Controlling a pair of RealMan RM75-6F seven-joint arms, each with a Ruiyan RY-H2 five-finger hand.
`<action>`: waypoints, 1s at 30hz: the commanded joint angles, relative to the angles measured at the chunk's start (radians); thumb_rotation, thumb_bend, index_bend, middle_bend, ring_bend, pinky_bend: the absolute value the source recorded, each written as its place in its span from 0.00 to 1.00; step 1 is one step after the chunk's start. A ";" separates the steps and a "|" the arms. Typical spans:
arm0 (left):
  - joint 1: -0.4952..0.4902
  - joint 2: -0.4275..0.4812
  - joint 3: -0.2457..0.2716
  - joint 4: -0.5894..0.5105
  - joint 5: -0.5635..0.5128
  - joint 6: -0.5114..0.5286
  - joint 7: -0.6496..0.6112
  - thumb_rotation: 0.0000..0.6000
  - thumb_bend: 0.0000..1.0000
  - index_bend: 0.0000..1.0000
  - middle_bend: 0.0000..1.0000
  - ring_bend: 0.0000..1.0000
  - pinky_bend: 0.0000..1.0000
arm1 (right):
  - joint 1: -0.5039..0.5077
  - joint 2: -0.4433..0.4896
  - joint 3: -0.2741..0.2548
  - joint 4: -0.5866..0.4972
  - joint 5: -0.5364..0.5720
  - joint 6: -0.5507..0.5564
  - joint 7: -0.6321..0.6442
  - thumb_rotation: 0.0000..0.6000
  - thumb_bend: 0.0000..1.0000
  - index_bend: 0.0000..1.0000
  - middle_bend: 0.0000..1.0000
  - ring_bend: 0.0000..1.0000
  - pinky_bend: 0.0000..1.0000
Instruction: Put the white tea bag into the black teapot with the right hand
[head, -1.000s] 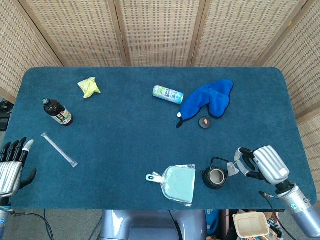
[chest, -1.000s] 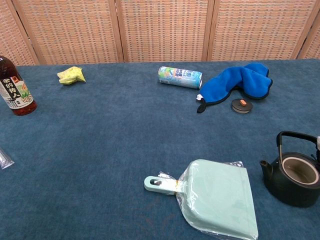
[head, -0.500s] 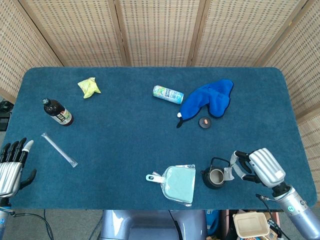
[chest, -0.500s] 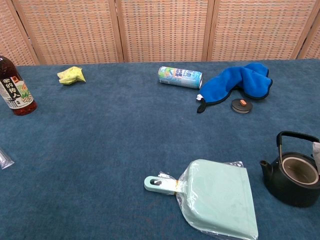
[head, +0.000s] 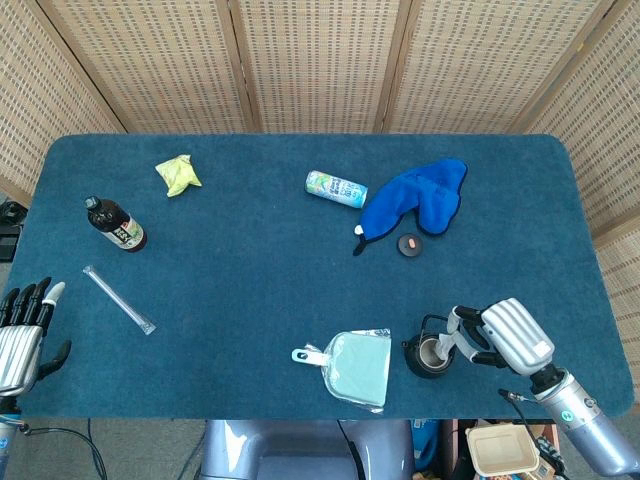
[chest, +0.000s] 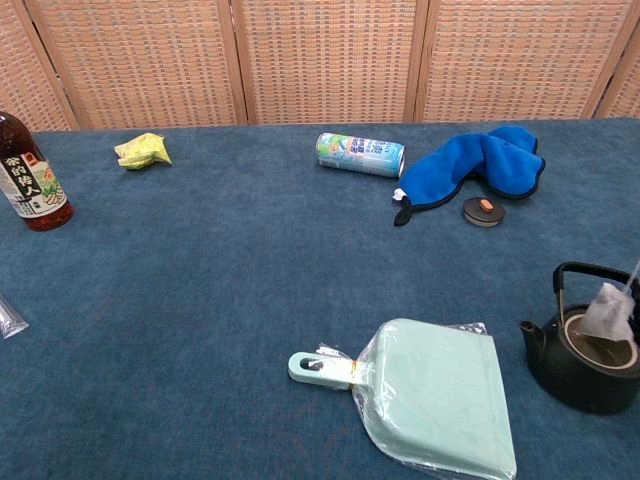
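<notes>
Table: blue carpet-covered table (head: 250, 270) carries everything; the black teapot stands near its front edge, on the robot's right side.
Right hand: silver right hand (head: 495, 338) sits just to the right of the teapot, its fingers (head: 462, 330) curled toward the pot and pinching the tea bag's string or top; the exact pinch is too small to make out.
Left hand: left hand (head: 22, 335) rests at the far left edge of the table, fingers apart and holding nothing, well apart from the pot; the right hand is plainly the nearer one.
Teapot: round black iron teapot (chest: 585, 350) stands upright, lid off, mouth open upward, bail handle raised, spout pointing left in the chest view.
Tea bag: small white tea bag (chest: 608, 310) hangs over the open mouth, straight below the fingers, its lower corner at about rim level.
Axis: the bag hangs slightly tilted, long axis roughly vertical, string running up and right out of frame.
Next move, as I judge it: let the bag hang down into the pot, still holding it.
</notes>
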 joint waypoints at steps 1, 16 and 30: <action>0.001 -0.001 0.001 0.002 0.001 0.000 -0.002 1.00 0.38 0.00 0.00 0.00 0.00 | 0.006 -0.001 0.000 -0.005 -0.005 -0.007 -0.004 1.00 0.71 0.65 0.97 1.00 1.00; 0.001 -0.007 0.001 0.017 -0.004 -0.006 -0.014 1.00 0.38 0.00 0.00 0.00 0.00 | 0.026 -0.035 -0.017 0.005 0.000 -0.068 -0.025 1.00 0.71 0.65 0.97 1.00 1.00; 0.003 -0.005 0.004 0.017 -0.003 -0.006 -0.016 1.00 0.38 0.00 0.00 0.00 0.00 | 0.029 -0.069 -0.026 0.046 0.015 -0.105 -0.111 1.00 0.71 0.65 0.97 1.00 1.00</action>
